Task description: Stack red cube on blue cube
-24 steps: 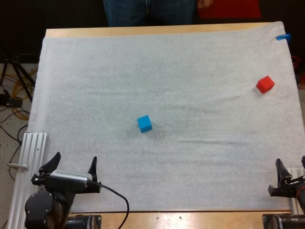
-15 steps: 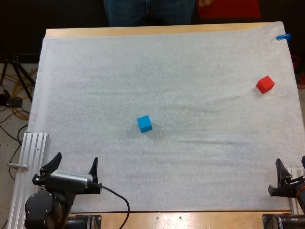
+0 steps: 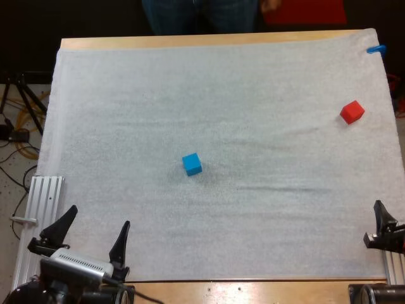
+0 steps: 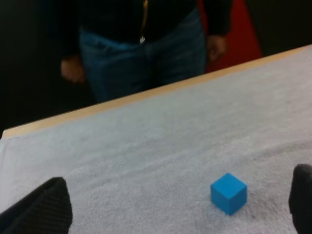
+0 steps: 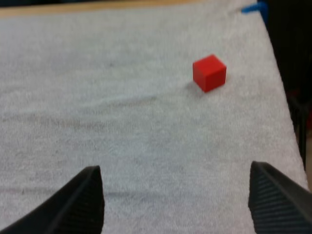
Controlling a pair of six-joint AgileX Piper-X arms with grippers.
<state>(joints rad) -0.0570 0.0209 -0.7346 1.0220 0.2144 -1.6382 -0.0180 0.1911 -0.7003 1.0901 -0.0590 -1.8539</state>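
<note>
High view | red cube skewed, far right; blue cube central | left, right jaws wide

right tool partly cropped, person cropped above waist

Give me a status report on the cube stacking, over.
Left pincer open, empty. Right pincer open, empty. Red cube far right, blue cube mid-mat, unstacked. Person beyond far edge, off the mat.

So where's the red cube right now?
In the high view the red cube sits on the white mat near its right edge, far from the blue cube in the middle.
</note>
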